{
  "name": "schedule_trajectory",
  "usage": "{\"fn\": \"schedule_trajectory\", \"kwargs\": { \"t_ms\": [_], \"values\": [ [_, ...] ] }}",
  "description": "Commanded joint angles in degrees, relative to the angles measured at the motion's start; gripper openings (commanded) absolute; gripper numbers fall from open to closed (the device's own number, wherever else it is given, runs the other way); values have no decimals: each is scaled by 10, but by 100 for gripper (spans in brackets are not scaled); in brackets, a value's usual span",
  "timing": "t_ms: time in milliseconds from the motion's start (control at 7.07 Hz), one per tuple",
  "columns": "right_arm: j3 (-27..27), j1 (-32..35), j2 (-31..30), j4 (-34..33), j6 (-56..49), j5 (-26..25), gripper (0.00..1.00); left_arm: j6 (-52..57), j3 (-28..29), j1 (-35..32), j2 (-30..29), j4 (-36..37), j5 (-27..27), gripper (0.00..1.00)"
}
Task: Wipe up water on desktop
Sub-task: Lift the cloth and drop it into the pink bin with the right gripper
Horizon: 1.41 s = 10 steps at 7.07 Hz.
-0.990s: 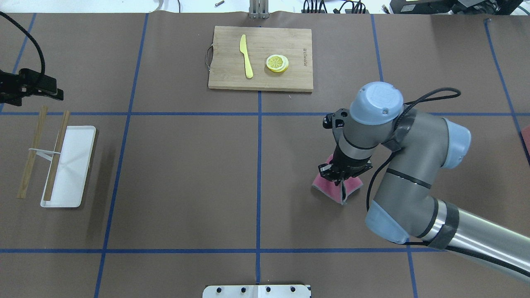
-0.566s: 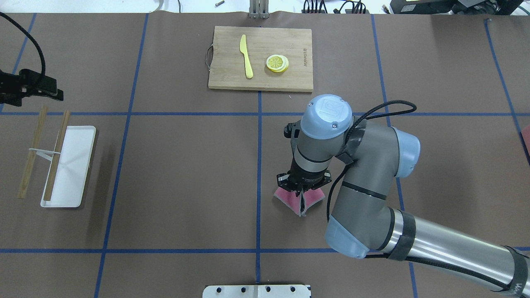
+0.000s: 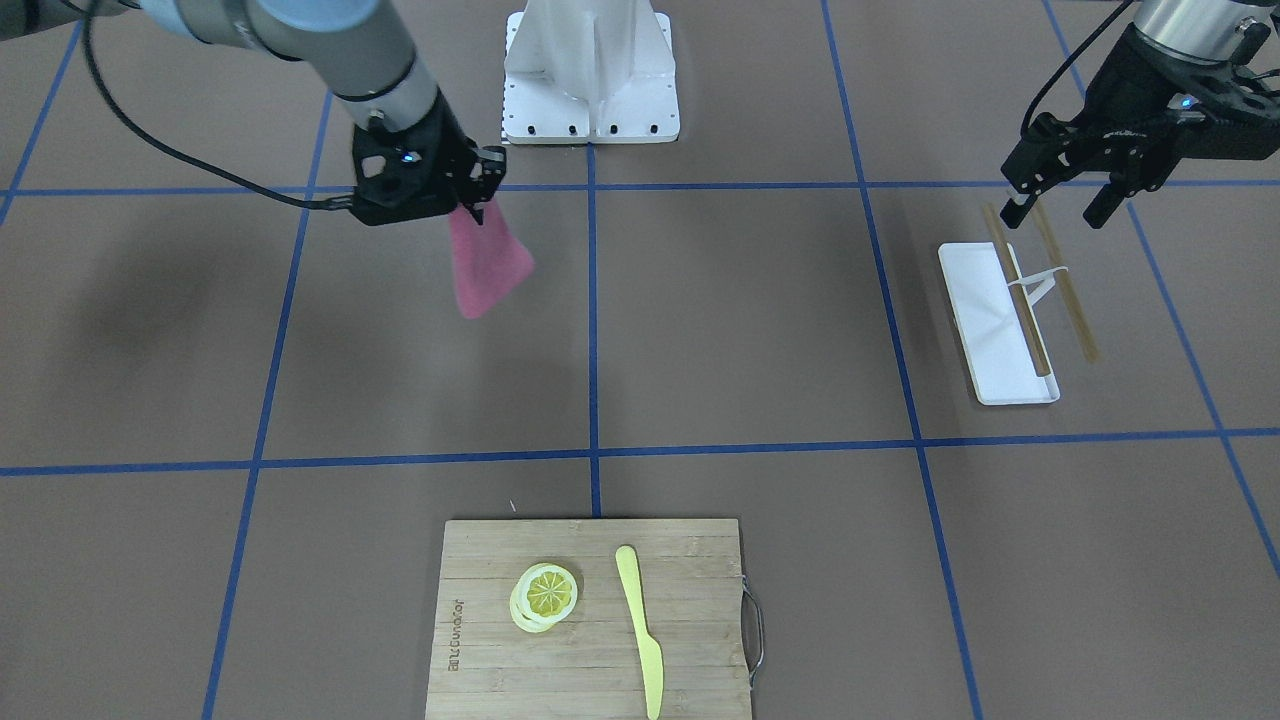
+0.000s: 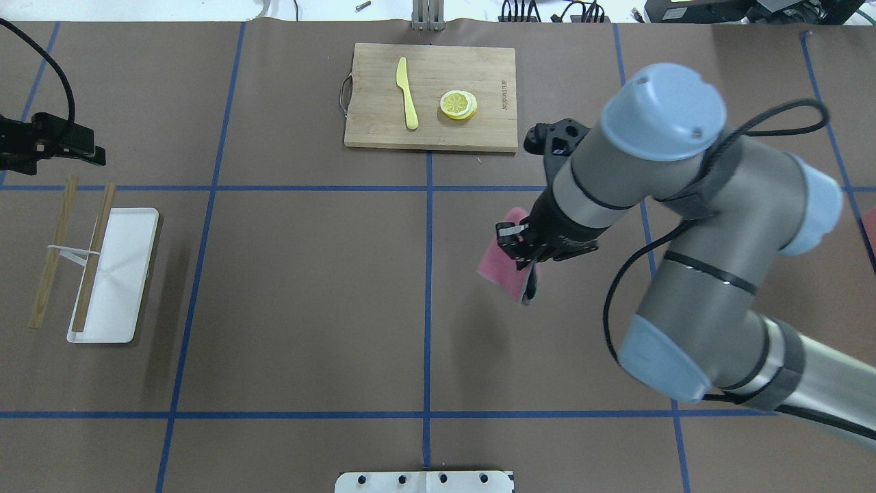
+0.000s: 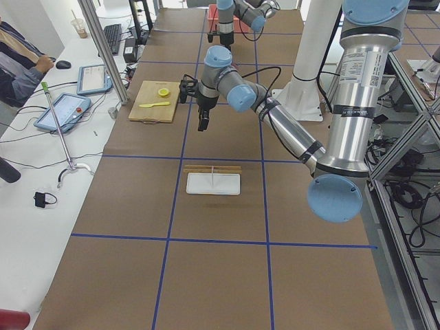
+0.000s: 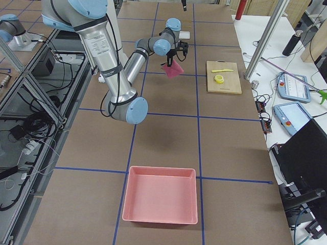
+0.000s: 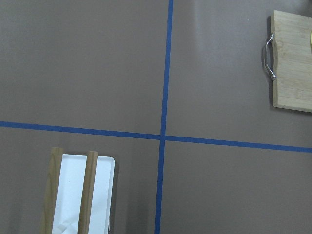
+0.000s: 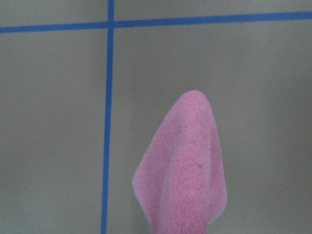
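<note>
The desktop [image 4: 308, 287] is a matte brown surface crossed by blue tape lines; I see no water on it. My right gripper [image 4: 527, 252] is shut on one edge of a pink cloth [image 4: 496, 263], which hangs free just above the desktop right of the centre line. The gripper [image 3: 470, 203] and cloth [image 3: 487, 262] also show in the front view, and the cloth fills the lower middle of the right wrist view [image 8: 185, 170]. My left gripper [image 3: 1058, 212] is open and empty, hovering above the far end of the white tray [image 3: 1010, 385].
A bamboo cutting board [image 4: 431, 130] with a yellow knife [image 4: 408, 92] and a lemon slice [image 4: 458, 105] lies at the far middle. Two wooden sticks [image 4: 92, 257] lie across the white tray [image 4: 120, 274] at left. A pink bin [image 6: 160, 201] sits at the right end.
The right gripper swept the cloth left along the desktop, then came back right and away from the robot. The cloth now hangs off the surface. The left arm stayed put.
</note>
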Motion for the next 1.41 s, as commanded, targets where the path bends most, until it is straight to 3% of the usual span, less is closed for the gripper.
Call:
{"fn": "schedule_trajectory", "kwargs": {
  "t_ms": [0, 283, 707, 849, 990, 1132, 1273],
  "values": [
    [56, 91, -104, -9, -145, 13, 0, 5, 3, 0, 2, -1, 0, 97],
    [59, 230, -221, -9, -348, 80, 0, 65, 9, -4, 24, 0, 1, 97],
    [43, 396, -376, -9, -631, 75, 0, 196, 35, -42, 53, 1, -1, 97],
    [12, 449, -392, -9, -712, 73, 0, 212, 46, -50, 58, 2, -2, 97],
    [-40, 497, -394, -9, -794, 71, 0, 259, 53, -90, 96, -2, -28, 97],
    [-85, 534, -393, -8, -871, 62, 0, 322, 84, -133, 103, 0, -128, 98],
    [-127, 549, -392, -4, -915, 30, 0, 334, 95, -152, 115, 0, -156, 98]
  ]
}}
